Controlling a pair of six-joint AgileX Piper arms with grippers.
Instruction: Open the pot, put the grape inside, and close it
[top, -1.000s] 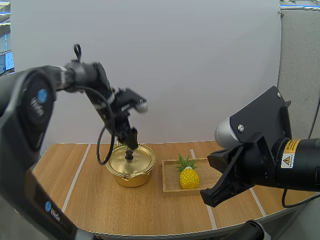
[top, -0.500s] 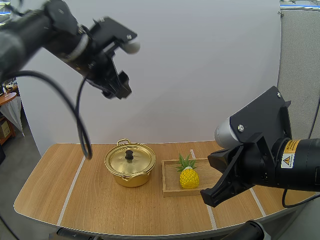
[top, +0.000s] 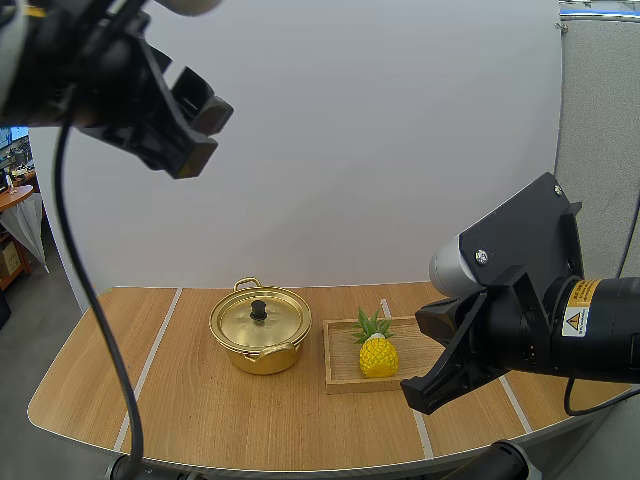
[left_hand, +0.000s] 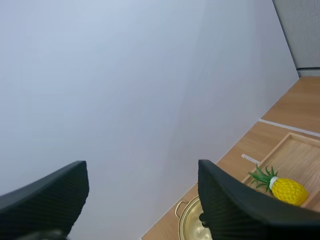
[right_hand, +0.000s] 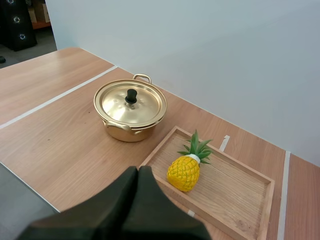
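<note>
A gold pot (top: 260, 330) stands on the table with its lid on and a black knob (top: 258, 310) on top. To its right, a yellow toy pineapple (top: 378, 352) lies on a wooden tray (top: 340, 378). My left gripper (top: 195, 135) hangs high above the table's left side, open, with nothing between its fingers (left_hand: 240, 205). From the left wrist, the pot (left_hand: 190, 226) and the pineapple (left_hand: 287, 190) lie far below. My right gripper (right_hand: 137, 172) is shut on nothing, hovering near the tray's front edge (right_hand: 165, 150), with the pot (right_hand: 130, 106) and pineapple (right_hand: 186, 171) beyond it.
White tape lines (top: 150, 360) cross the wooden tabletop. A white wall stands close behind the pot and tray. Bare table lies left of the pot and in front of it.
My left gripper has risen from just over the pot's knob to high up at the left. The lid stays on the pot. The right arm has not moved.
</note>
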